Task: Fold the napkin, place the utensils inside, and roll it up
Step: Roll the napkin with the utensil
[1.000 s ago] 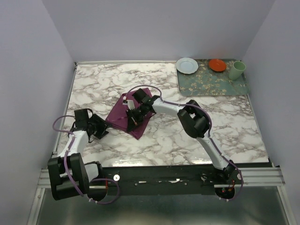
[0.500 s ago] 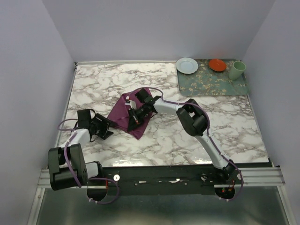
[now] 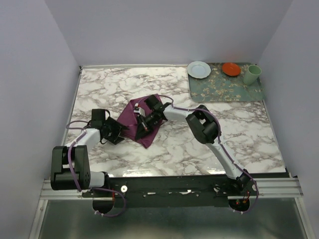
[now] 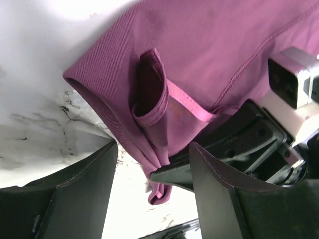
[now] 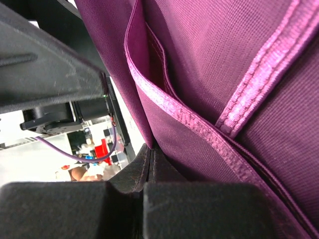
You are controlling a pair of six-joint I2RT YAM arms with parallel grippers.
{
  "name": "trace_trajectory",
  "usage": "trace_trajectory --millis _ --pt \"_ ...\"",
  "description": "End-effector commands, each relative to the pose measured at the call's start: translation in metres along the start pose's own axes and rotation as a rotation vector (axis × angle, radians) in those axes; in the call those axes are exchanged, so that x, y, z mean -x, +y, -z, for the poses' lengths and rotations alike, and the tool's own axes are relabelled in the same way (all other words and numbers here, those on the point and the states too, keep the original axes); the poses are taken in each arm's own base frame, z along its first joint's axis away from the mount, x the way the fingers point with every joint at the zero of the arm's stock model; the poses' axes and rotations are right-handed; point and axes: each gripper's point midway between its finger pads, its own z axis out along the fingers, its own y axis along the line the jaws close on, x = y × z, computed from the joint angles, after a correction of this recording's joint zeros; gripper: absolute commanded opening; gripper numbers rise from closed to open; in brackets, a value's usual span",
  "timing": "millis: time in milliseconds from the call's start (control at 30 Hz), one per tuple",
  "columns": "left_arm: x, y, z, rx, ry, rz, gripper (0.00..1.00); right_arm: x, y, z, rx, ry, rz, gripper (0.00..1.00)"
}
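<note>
Napkin: you have the napkin (image 3: 127,119) lying on the marble table (image 3: 202,155), left of the middle, between the two grippers.
Napkin shape: you see it folded over on itself, a plain plum cloth, with stitched hems crossing one another in the right wrist view.
Napkin axis: from above, its long line runs from the far corner down to a narrow tip that points at the near edge. A shorter corner sticks out to your left.
Left gripper: your left gripper (image 3: 121,132) sits at that left corner with its fingers (image 4: 75,194) standing wide. A rolled lip of the cloth edge hangs in the gap between them, and you cannot tell that either finger touches it.
Right gripper: your right gripper (image 3: 143,124) is down on the middle of the cloth. Its jaws are pressed together, and a fold of the napkin runs down into the seam between them, so it has the cloth pinched.
Knife: you cannot make it out in any view.
Far right corner: a green floral mat (image 3: 224,89) carries a pale plate (image 3: 199,69), an orange dish (image 3: 231,68) and a green cup (image 3: 251,74), all well apart from the napkin.
</note>
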Motion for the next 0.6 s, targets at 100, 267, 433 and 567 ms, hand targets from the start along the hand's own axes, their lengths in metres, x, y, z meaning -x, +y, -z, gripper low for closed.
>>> trace_trajectory --millis 100,267,433,567 --pt "0.009 0.019 -0.006 0.188 -0.039 0.005 0.60 -0.003 -0.025 -0.009 -0.033 0.000 -0.059 0.00" --pt "0.003 0.025 -0.011 0.248 -0.033 -0.020 0.51 -0.001 -0.021 -0.008 -0.022 -0.009 -0.047 0.01" --pt "0.009 0.028 -0.009 0.307 -0.044 -0.049 0.39 0.001 -0.018 -0.008 -0.024 -0.016 -0.032 0.00" --pt "0.017 0.025 -0.006 0.353 -0.054 -0.101 0.33 0.000 -0.016 -0.007 -0.018 -0.018 -0.027 0.01"
